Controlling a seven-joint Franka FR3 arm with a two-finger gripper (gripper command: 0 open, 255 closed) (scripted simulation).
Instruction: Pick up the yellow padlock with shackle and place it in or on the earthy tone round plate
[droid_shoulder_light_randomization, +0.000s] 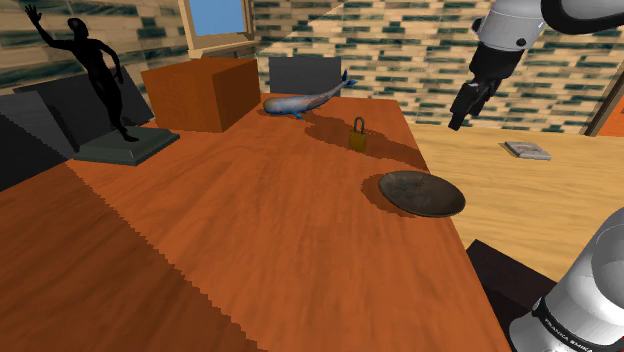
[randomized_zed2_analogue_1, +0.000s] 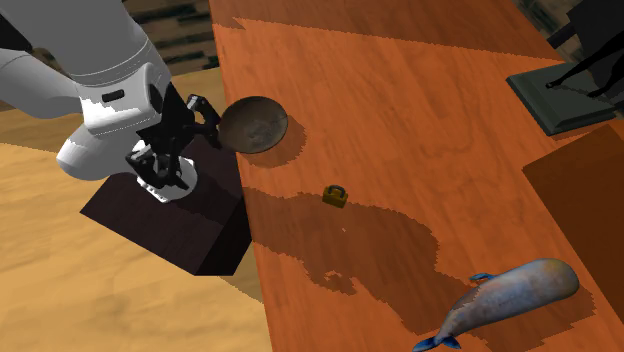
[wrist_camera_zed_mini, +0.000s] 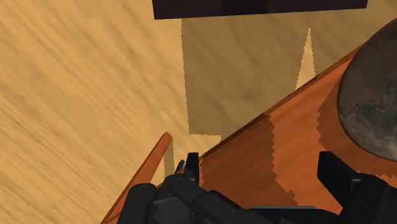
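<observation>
A small yellow-brown padlock (droid_shoulder_light_randomization: 357, 135) with a shackle stands on the reddish wooden table (droid_shoulder_light_randomization: 250, 230), also seen as the padlock (randomized_zed2_analogue_1: 335, 196) out in the middle of the tabletop. The dark round plate (droid_shoulder_light_randomization: 422, 193) lies near the table's edge, a little way from the padlock. My gripper (droid_shoulder_light_randomization: 462, 118) hangs high in the air over that edge, beside the plate (randomized_zed2_analogue_1: 254, 124) and apart from the padlock. In the wrist view the gripper (wrist_camera_zed_mini: 264, 173) is open with nothing between its fingers, and the plate (wrist_camera_zed_mini: 375, 108) lies just past one fingertip.
A blue-grey whale figurine (droid_shoulder_light_randomization: 300, 102), a brown box (droid_shoulder_light_randomization: 200, 92) and a dark box (droid_shoulder_light_randomization: 305, 73) stand behind the padlock. A black human statue (droid_shoulder_light_randomization: 100, 80) on a base is at the shoulder view's left. A book (droid_shoulder_light_randomization: 527, 150) lies on the tan floor.
</observation>
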